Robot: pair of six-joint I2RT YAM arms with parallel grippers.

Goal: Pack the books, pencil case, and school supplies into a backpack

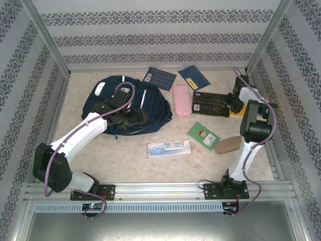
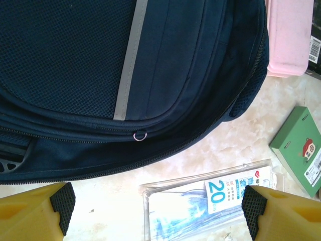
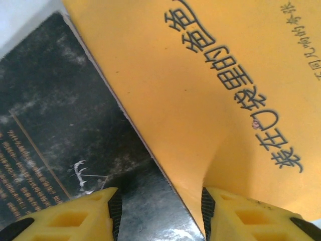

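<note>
We have the right gripper point(image 3: 159, 203) down at the yellow-orange book point(image 3: 215, 85), which lies partly over the black book point(image 3: 60, 115). Its jaws stand part open, straddling the yellow cover's edge, and the cover buckles a little against one pad. The step in hand, as we judge it, is picking this book up for the backpack point(image 2: 65, 55). To do it well, we should work one finger under the yellow edge alone, clear of the black book beneath. Then we should close firmly and deep enough that so thin a book neither droops nor slips out. Our left gripper point(image 2: 155, 203) hangs wide open, holding nothing. The backpack is just ahead of its fingertips, and the zips we can see look shut. The school supplies packet point(image 2: 200, 211) lies beside it. The bag will likely need opening first.
</note>
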